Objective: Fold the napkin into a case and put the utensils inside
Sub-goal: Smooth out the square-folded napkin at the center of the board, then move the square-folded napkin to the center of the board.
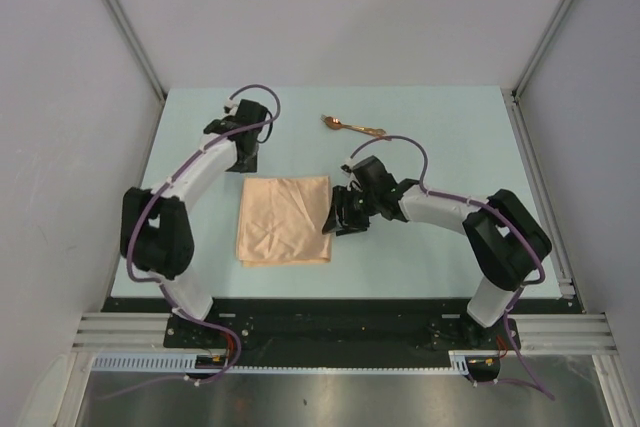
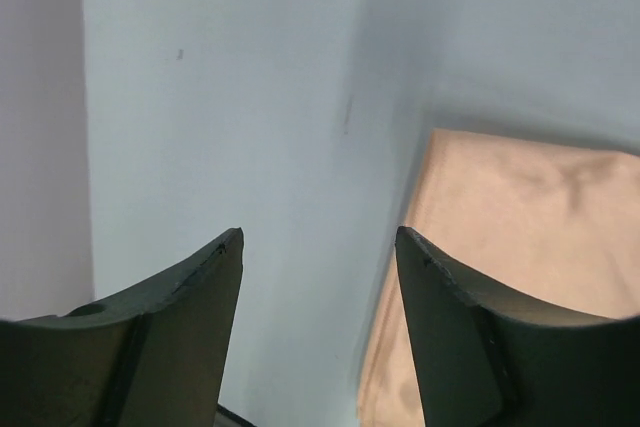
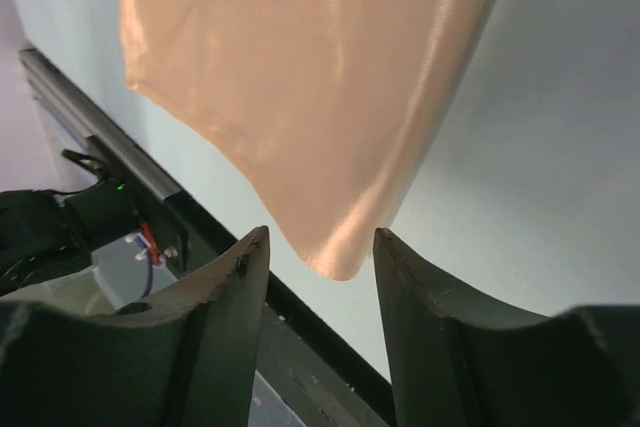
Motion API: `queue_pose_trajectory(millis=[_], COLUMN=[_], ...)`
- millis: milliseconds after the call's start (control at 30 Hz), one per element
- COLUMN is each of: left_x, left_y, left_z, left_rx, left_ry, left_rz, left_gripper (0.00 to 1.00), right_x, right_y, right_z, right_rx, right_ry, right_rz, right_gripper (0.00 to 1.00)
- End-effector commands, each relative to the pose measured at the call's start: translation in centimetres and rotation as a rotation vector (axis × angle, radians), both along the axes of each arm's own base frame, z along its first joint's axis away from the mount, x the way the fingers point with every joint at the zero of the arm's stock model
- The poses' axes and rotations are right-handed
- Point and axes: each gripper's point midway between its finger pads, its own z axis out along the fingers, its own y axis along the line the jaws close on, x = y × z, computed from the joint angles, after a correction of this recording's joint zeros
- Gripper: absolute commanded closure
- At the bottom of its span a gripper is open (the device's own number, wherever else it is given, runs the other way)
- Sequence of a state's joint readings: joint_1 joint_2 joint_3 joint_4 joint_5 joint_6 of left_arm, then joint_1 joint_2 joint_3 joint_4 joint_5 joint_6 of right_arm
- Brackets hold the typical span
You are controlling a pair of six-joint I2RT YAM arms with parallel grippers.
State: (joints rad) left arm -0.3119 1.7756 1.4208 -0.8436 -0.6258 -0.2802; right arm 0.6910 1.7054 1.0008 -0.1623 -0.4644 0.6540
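Observation:
The peach-orange napkin (image 1: 285, 219) lies folded flat in the middle of the table. The copper-gold utensils (image 1: 352, 126) rest together at the far side, right of centre. My left gripper (image 1: 245, 159) hovers just beyond the napkin's far left corner. In the left wrist view the left gripper (image 2: 320, 237) is open over bare table, with the napkin (image 2: 530, 217) off to its right. My right gripper (image 1: 340, 215) sits at the napkin's right edge. In the right wrist view the right gripper (image 3: 320, 237) is open, and a corner of the napkin (image 3: 320, 97) reaches between the tips without being pinched.
The pale green table (image 1: 440, 147) is enclosed by grey walls with metal posts at the back corners. A black rail (image 1: 340, 312) runs along the near edge by the arm bases, and it also shows as a black rail (image 3: 110, 137) in the right wrist view.

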Motion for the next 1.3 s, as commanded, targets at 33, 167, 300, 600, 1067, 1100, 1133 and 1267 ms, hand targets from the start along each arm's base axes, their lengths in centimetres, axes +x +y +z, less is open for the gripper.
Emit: queue_pose_trajectory(millis=[33, 167, 300, 600, 1067, 1100, 1133, 1267], left_x=[-1.8, -3.4, -4.7, -5.8, -6.5, -6.5, -6.5, -6.5], left_y=[-3.7, -5.3, -6.3, -6.3, -6.9, -7.0, -7.3, -8.3], left_z=[4.5, 5.9, 5.7, 5.2, 4.5, 4.5, 4.7, 4.8], left_rx=[-0.271, -0.394, -0.464, -0.473, -0.516, -0.526, -0.536, -0.589], left_ry=[-0.137, -0.173, -0.179, -0.181, -0.169, -0.170, -0.176, -0.172], left_rz=[-0.081, -0.145, -0.182, -0.224, -0.254, -0.258, -0.265, -0.289], left_gripper=[0.32, 0.33, 0.32, 0.32, 0.31, 0.31, 0.31, 0.31], right_x=[-0.9, -2.6, -3.5, -4.1, -1.8, -1.4, 0.1, 3.7], right_y=[-0.6, 0.7, 1.9, 0.3, -3.7, -4.1, -5.5, -8.7], right_z=[-2.4, -3.6, -4.4, -6.1, -6.4, -6.5, -6.6, -6.5], right_rx=[-0.152, -0.130, -0.126, -0.250, -0.362, -0.365, -0.392, -0.394], right_ry=[-0.001, 0.050, 0.092, 0.085, -0.013, -0.028, -0.050, -0.088], right_rz=[-0.029, -0.048, -0.064, -0.104, -0.107, -0.099, -0.120, -0.115], right_gripper=[0.46, 0.45, 0.46, 0.46, 0.99, 1.00, 1.00, 1.00])
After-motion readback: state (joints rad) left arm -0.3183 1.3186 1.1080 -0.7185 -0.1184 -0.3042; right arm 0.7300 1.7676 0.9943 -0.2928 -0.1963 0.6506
